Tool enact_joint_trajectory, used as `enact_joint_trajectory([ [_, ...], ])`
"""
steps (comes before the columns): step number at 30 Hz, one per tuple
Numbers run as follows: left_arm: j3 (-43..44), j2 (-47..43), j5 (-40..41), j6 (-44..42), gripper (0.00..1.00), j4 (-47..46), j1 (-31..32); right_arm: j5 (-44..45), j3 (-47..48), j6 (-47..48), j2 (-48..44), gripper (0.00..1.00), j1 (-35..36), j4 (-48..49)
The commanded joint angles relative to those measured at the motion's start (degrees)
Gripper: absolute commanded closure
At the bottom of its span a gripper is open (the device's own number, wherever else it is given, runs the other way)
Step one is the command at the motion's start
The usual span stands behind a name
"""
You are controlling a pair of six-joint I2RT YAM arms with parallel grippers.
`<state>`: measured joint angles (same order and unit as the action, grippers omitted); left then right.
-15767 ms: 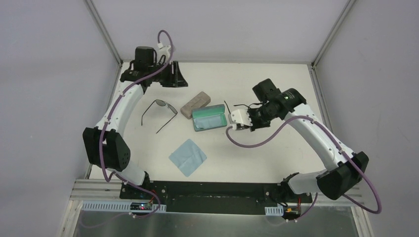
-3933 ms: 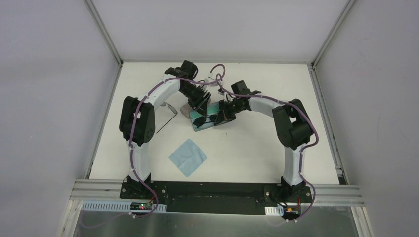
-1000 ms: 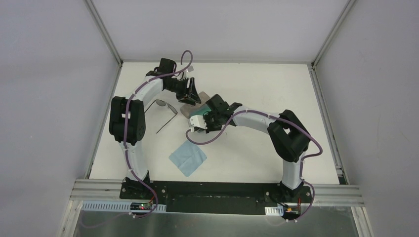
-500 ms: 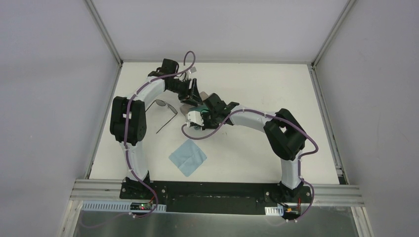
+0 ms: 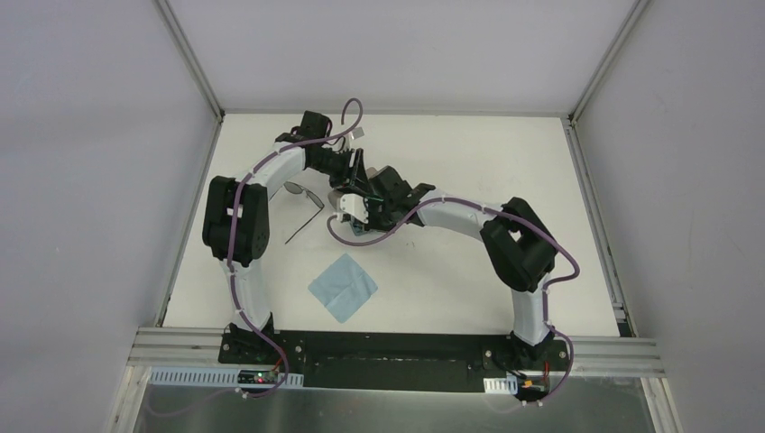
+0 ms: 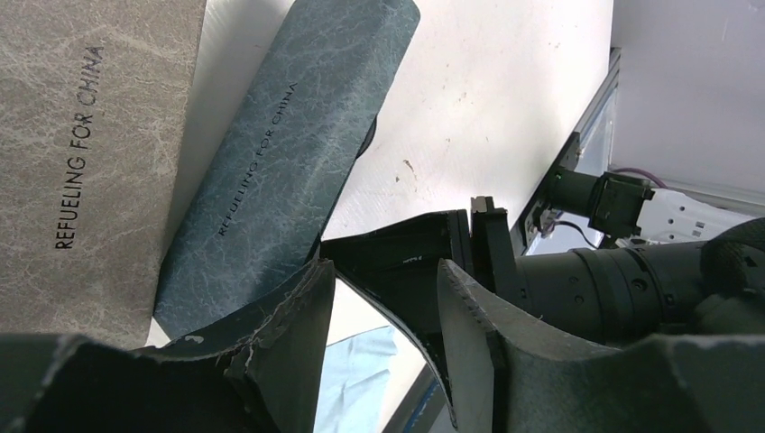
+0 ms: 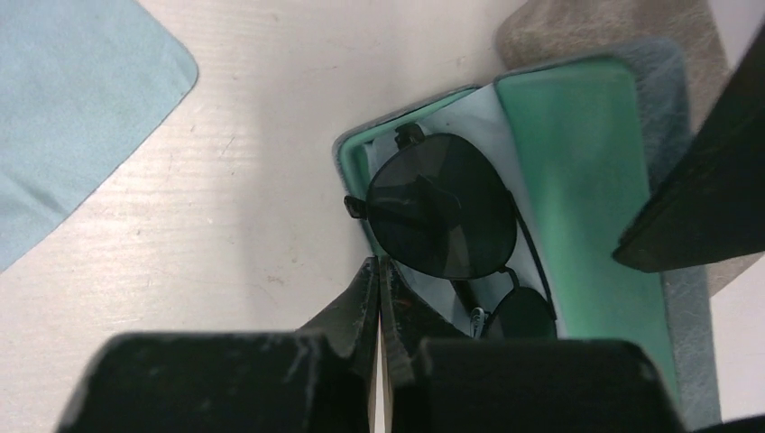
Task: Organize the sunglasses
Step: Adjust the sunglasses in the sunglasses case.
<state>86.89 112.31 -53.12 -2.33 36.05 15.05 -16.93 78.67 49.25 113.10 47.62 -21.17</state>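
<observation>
Where both arms meet over the middle of the table [image 5: 469, 162], we log an open blue-grey case [image 7: 347, 171] with one pair of sunglasses [image 7: 442, 207] lying inside it. Its dark lenses face up on a pale blue layer; cloth or lining, we cannot tell. Green lining shows on the raised lid [image 7: 577, 180].

Right gripper [image 7: 377, 266]: jaws pressed together, nothing visible between them. The tips sit just at the case rim, beside the nearer lens. Contact with the rim is unclear to us.

Left gripper [image 6: 385, 271]: jaws apart, nothing between them. Through its wrist camera we see the lid's marbled outer shell, printed "REFUELING FOR CHINA", running down to one of its fingers [image 6: 289, 325]. Touching or just beside, we cannot say. From the right wrist camera, a dark finger of this gripper crosses the lid's far side.

Beige case [image 6: 81, 153]: same print, lying right against the blue-grey one.

Second pair of sunglasses [image 5: 299, 192]: loose on the table, left of the cases in the top view. Its arms are unfolded, one reaching toward the near edge. It lies apart from both grippers.

Light blue cloth [image 5: 343, 287]: flat on the table, between the cases and the arm bases.
</observation>
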Motion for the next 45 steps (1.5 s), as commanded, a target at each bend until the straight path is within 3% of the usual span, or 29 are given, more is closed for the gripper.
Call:
enact_joint_trajectory([
  [1, 0.17, -2.24, -2.17, -0.86, 0.53, -0.98, 0.33, 0.49, 4.38, -4.55, 0.96, 1.0, 0.2, 1.29],
  [9, -0.11, -2.43, -2.34, -0.81, 0.53, -1.04, 0.33, 3.44, 5.97, -6.06, 4.42, 1.0, 0.7, 0.73],
  [23, 0.47, -2.51, -2.18, -0.99, 0.53, -1.01, 0.33, -0.24, 3.7, -3.07, -2.64, 1.0, 0.89, -6.13],
  [37, 1.05, -1.94, -2.31, -0.76, 0.53, -1.04, 0.33, 10.52, 0.3, -2.74, -2.0, 1.0, -0.04, -2.64],
  [45, 0.57, -2.15, -2.38, -0.98, 0.53, -1.0, 0.33, 9.93, 1.07, -2.54, -3.17, 1.0, -2.02, -3.96],
])
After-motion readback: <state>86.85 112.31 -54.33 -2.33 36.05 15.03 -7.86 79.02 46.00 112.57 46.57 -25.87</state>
